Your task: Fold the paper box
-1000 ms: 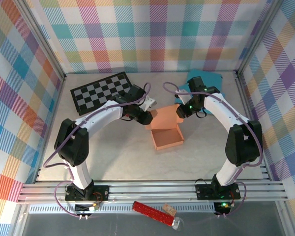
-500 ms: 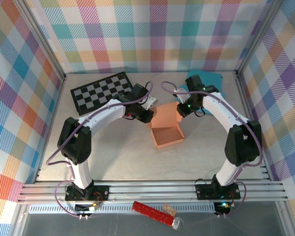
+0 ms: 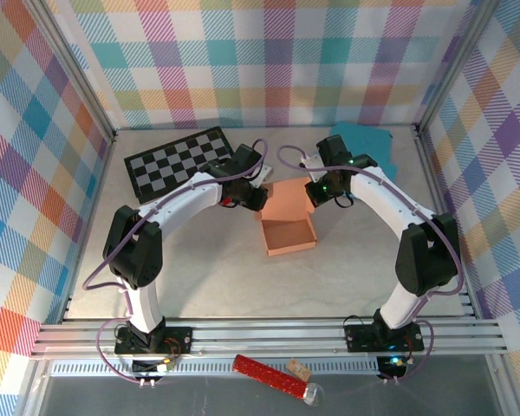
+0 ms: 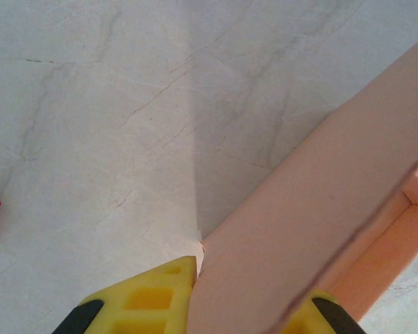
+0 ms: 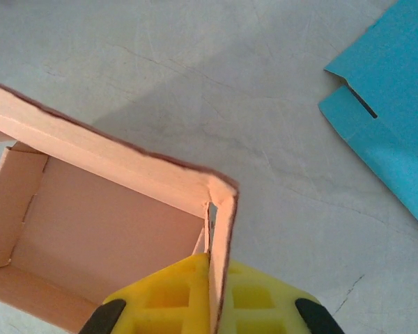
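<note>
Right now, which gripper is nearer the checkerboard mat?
Left. The left gripper pinches the lid of the paper box at its left edge, just right of the checkerboard mat. The right gripper pinches the box's opposite side, farther away.

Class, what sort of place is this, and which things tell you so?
Probably a robot test cell in a lab: plaid walls enclose the tabletop, the left arm and right arm are bolted to aluminium rails, and a checkerboard lies there.

Orange paper box [image 3: 290, 237] lies open-topped, its lid [image 3: 284, 199] raised behind.
</note>
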